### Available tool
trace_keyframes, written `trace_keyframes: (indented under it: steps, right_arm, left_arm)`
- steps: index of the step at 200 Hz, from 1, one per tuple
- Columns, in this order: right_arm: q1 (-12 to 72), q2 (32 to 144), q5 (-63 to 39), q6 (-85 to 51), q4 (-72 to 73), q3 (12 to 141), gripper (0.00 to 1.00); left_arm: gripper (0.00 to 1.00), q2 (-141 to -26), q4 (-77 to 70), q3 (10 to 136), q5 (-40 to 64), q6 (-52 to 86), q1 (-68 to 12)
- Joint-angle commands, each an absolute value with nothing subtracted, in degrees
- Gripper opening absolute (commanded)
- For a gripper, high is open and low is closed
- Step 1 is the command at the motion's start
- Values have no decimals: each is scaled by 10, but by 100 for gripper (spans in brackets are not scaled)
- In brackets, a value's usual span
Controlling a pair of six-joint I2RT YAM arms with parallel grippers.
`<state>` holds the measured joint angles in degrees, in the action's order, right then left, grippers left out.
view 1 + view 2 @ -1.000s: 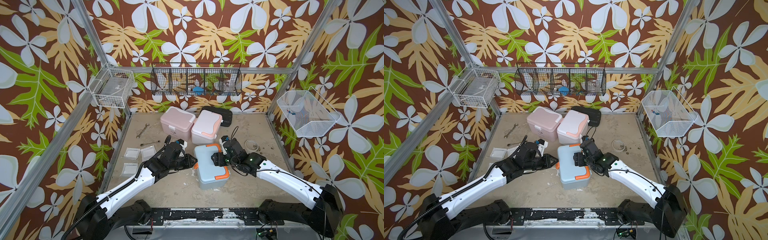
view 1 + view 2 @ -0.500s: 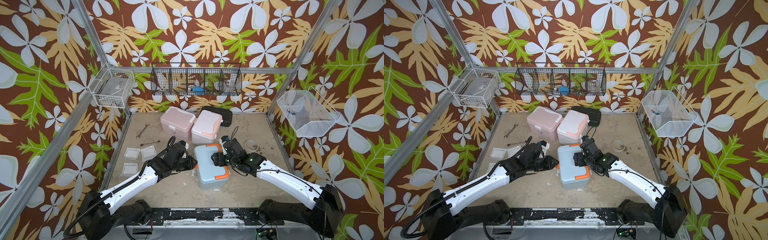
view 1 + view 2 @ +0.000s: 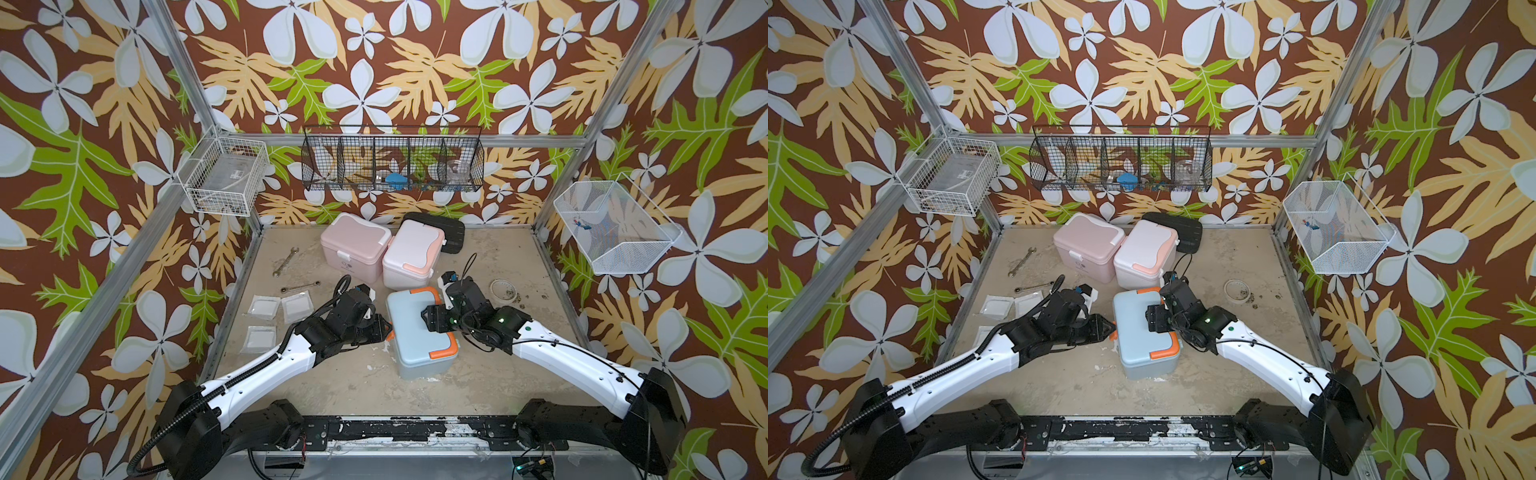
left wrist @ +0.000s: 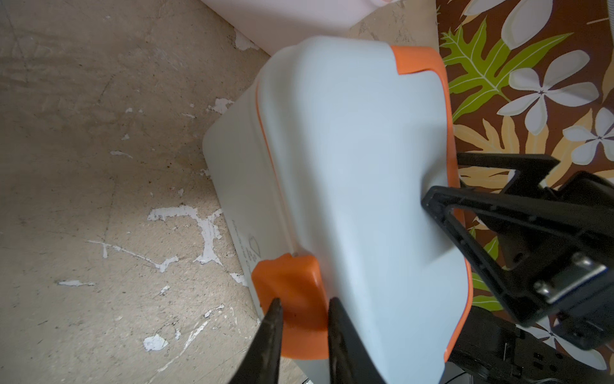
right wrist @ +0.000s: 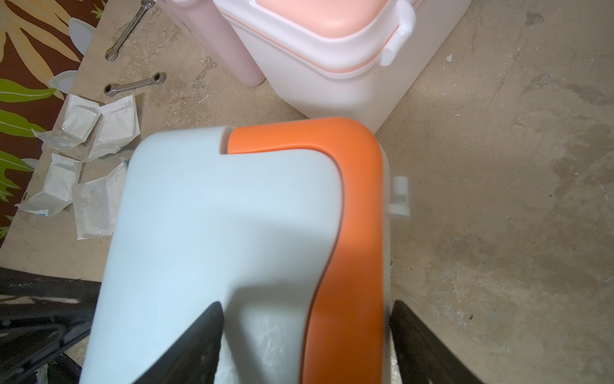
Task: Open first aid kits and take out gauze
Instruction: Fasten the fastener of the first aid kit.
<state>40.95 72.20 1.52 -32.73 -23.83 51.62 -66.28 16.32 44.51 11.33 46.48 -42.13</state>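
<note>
1. Nearest you, the light blue kit stands mid-worktop. It is rounded and its lid is down. An orange handle is folded flat around the lid's rim, and an orange latch sits on the side facing your left arm.
2. Your left hand is pinched narrowly on that orange latch, one finger on each side of it.
3. Your right hand is spread wide over the lid and grips nothing. One finger lies on the blue top, and the other hangs past the handle, outside the kit's wall.
4. The gauze packets lie flat to the left of the blue kit, beyond your left arm and near the worktop's left edge. They are square white pads in clear wrappers, close together and outside every kit. Your right wrist view shows four.
5. Just behind them lie two wrenches.
6. Behind the blue kit, the pink kit and the white-and-peach kit stand side by side, both with lids down.
7. A black ribbed case lies behind the white-and-peach kit. A tape roll lies to the right, apart from all the kits.
8. The worktop is beige and scuffed, with chipped white patches.
9. Brown wallpaper with white flowers and green and tan leaves covers the walls. A white wire basket hangs on the left wall, a black mesh basket at the back, and a white mesh basket on the right.
</note>
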Motion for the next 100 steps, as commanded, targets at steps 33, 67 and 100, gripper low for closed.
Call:
trace_keyframes:
  steps: [33, 67, 100]
  right_arm:
    - [412, 731, -9, -309, -366, 507, 77]
    - [412, 729, -13, -310, -364, 505, 77]
    - [412, 730, -18, -312, -361, 504, 77]
  left_arm:
    - [36, -659, 99, 419, 148, 495, -421]
    - [40, -655, 49, 395, 170, 518, -422]
    - [41, -653, 2, 376, 189, 539, -422]
